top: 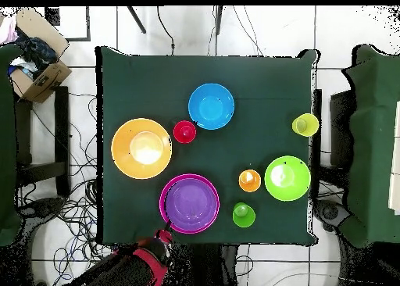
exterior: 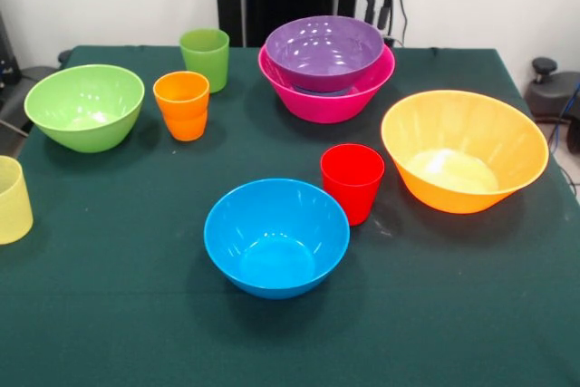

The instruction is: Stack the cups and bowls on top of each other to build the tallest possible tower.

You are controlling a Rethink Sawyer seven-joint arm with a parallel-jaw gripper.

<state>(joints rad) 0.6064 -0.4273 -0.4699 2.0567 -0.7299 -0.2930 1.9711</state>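
The purple bowl (exterior: 324, 50) sits nested in the pink bowl (exterior: 328, 104) at the table's far side; a thin blue sliver shows between them. The large blue bowl (exterior: 276, 236) stands near the front with the red cup (exterior: 352, 181) beside it. The orange bowl (exterior: 463, 149) is at the right and the lime green bowl (exterior: 84, 106) at the left. The orange cup (exterior: 181, 104), green cup (exterior: 205, 56) and pale yellow cup (exterior: 11, 198) stand apart. My gripper (exterior: 378, 8) hangs open and empty behind the pink bowl's right rim, at the bowl's lower left in the overhead view (top: 163, 237).
The dark green tablecloth (exterior: 127, 314) covers the table. In the overhead view a cardboard box (top: 37, 52) lies on the floor off the table's corner, cables run over the floor, and dark furniture stands along both sides.
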